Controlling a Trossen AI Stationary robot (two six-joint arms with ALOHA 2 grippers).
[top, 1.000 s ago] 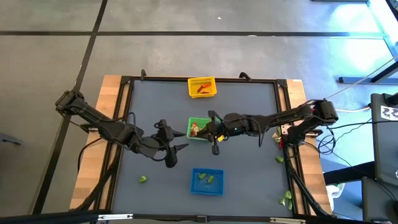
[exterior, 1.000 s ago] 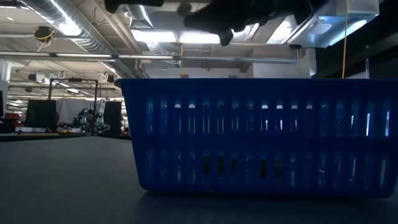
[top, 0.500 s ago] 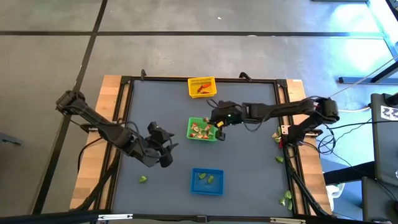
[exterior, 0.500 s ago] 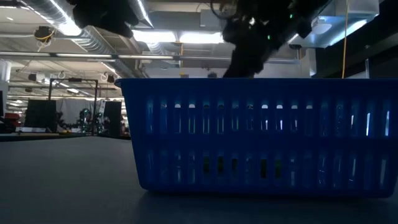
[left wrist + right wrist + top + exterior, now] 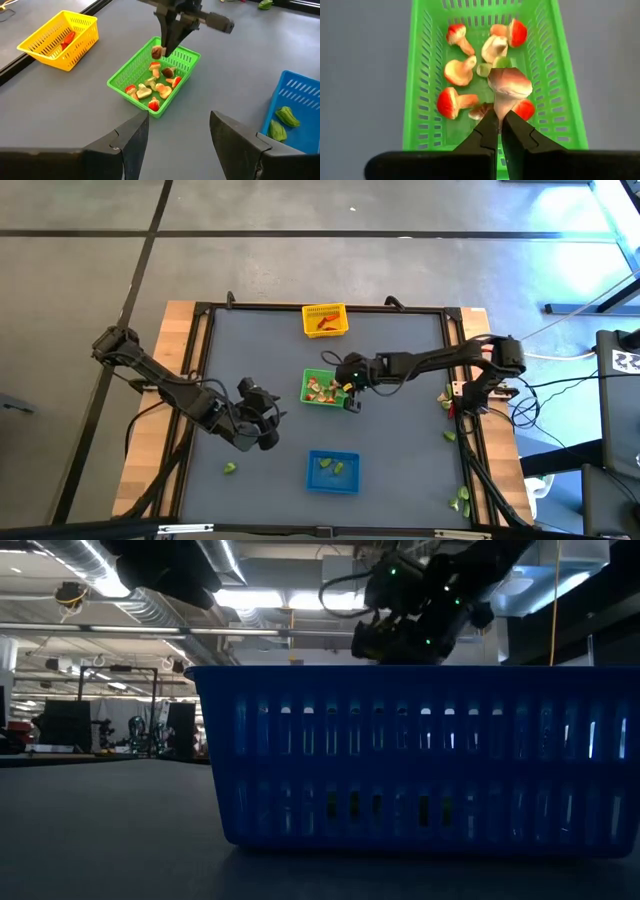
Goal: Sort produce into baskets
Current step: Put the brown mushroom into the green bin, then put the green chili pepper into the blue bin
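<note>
From above, the dark grey desk (image 5: 400, 460) carries three small square plastic mesh baskets: the yellow basket (image 5: 325, 320) at the middle of the far edge, the green basket (image 5: 322, 389) at the centre, and the blue basket (image 5: 333, 472) near the middle of the near edge. The right gripper (image 5: 350, 386) reaches in from the right edge and hangs over the green basket's right rim. The left gripper (image 5: 262, 418) waits left of centre, well apart from every basket. One light green toy piece (image 5: 230, 468) lies loose near the near-left corner, and others (image 5: 461, 499) lie on the mat near the near-right corner.

At table height, the blue basket's wall (image 5: 420, 760) fills the picture, and the right gripper shows above its rim, too dark to tell more.

The left wrist camera shows its own fingers (image 5: 131, 145) spread wide with nothing between them, and faces the green basket (image 5: 125, 75), where the other arm dangles a small piece over the pile.

The right wrist camera settles the grip: the fingers (image 5: 487, 131) are pinched tight on the stalk of a pale toy mushroom with a brownish cap (image 5: 508, 89), held cap-first above the green basket (image 5: 417, 80), which already holds red-capped mushrooms (image 5: 451, 102). It seems held there for dropping among like pieces.
</note>
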